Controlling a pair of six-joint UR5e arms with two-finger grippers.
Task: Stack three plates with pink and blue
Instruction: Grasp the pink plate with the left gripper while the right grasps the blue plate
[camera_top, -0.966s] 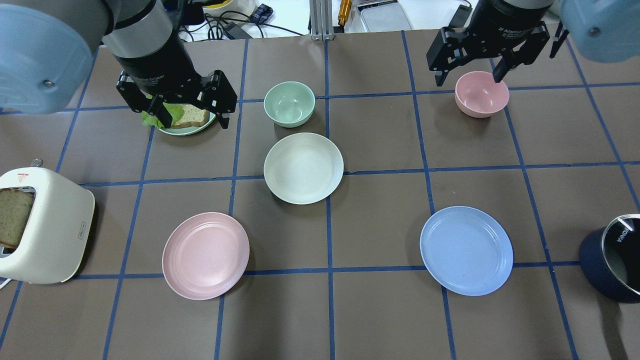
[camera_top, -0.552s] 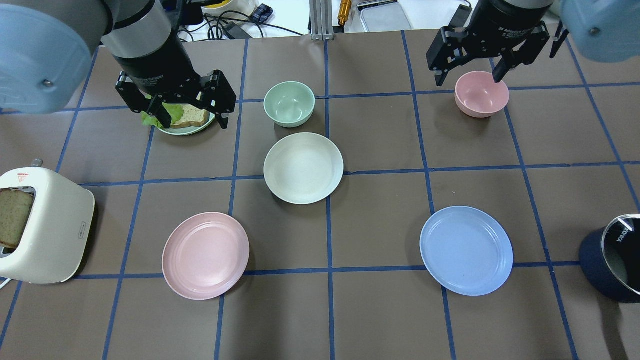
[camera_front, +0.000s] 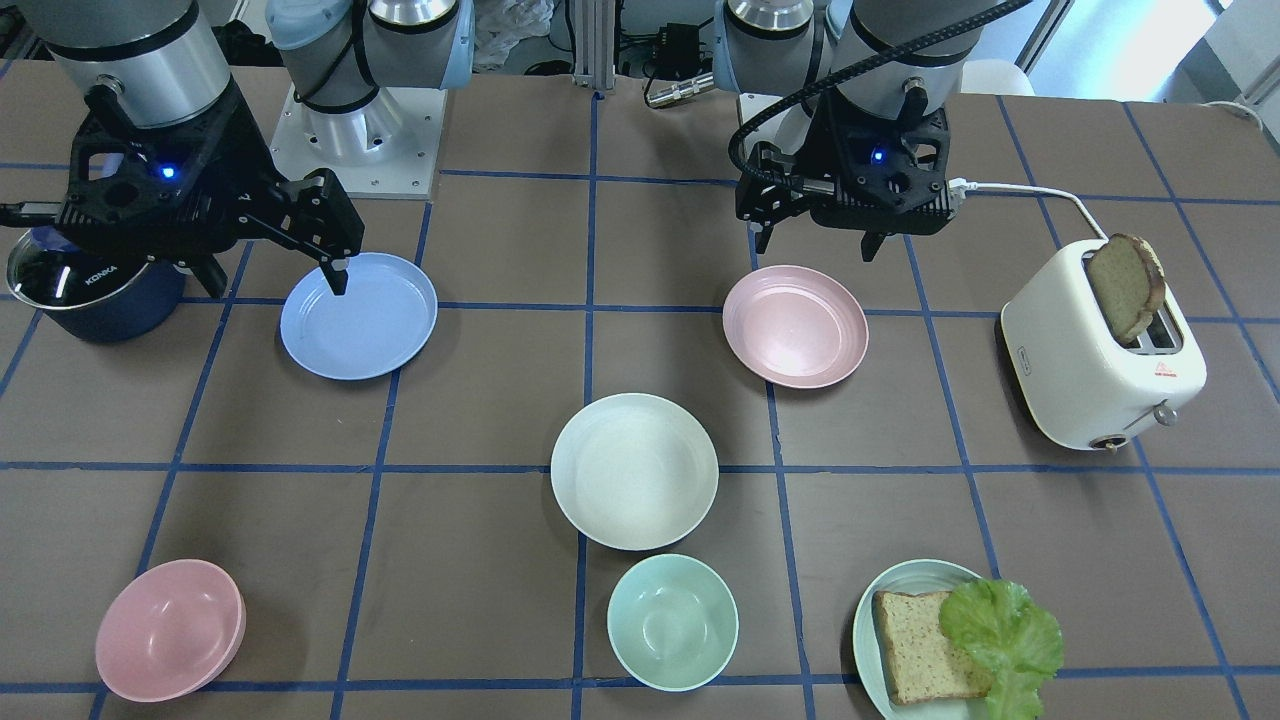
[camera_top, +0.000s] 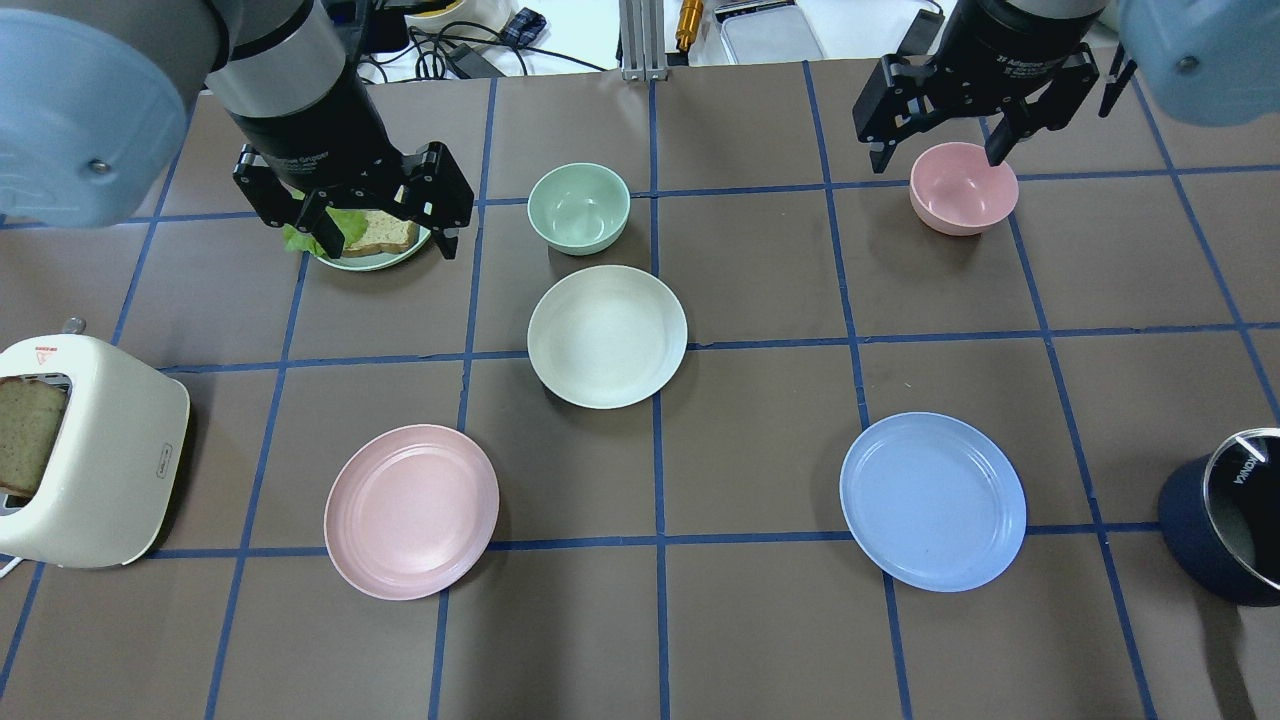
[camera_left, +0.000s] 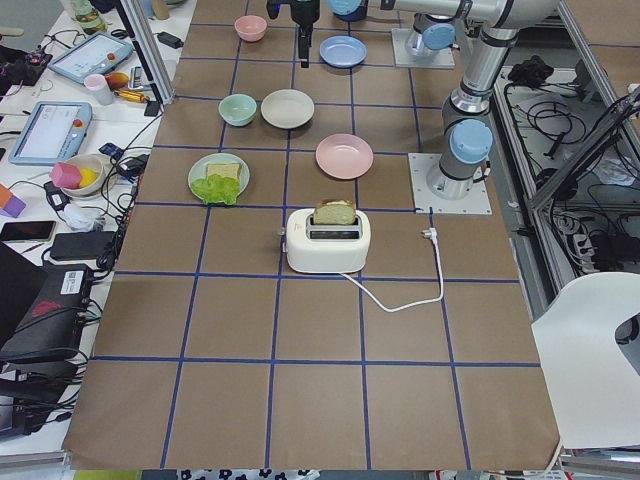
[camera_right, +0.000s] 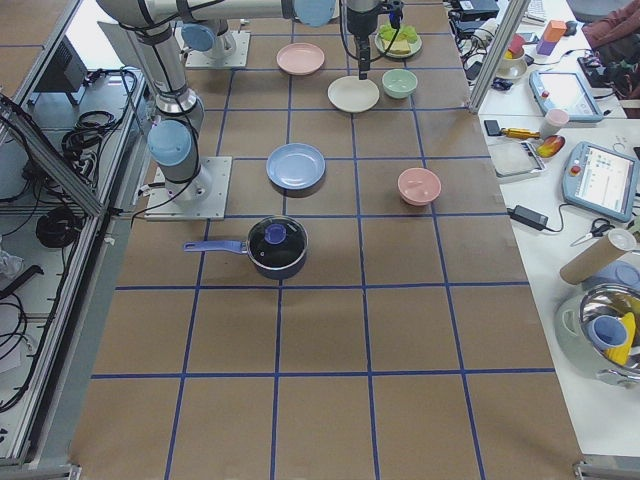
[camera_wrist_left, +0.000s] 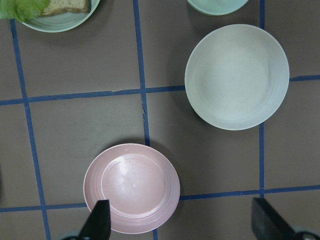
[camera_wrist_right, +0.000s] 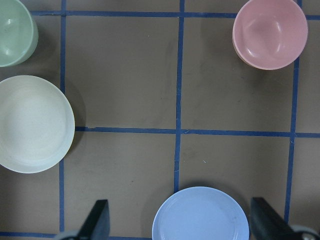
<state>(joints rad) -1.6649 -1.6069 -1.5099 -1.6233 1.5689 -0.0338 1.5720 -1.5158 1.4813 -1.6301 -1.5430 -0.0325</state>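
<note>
A round matte plastic pale pink plate (camera_top: 411, 511), a matching light blue plate (camera_top: 933, 501) and a cream-white plate (camera_top: 607, 336) lie flat and well apart on the brown table (camera_top: 760, 640). The left gripper (camera_front: 815, 245) hangs high, jaws spread and empty, over the pale pink plate. The right gripper (camera_front: 278, 285), likewise spread, hangs over the light blue plate.
</note>
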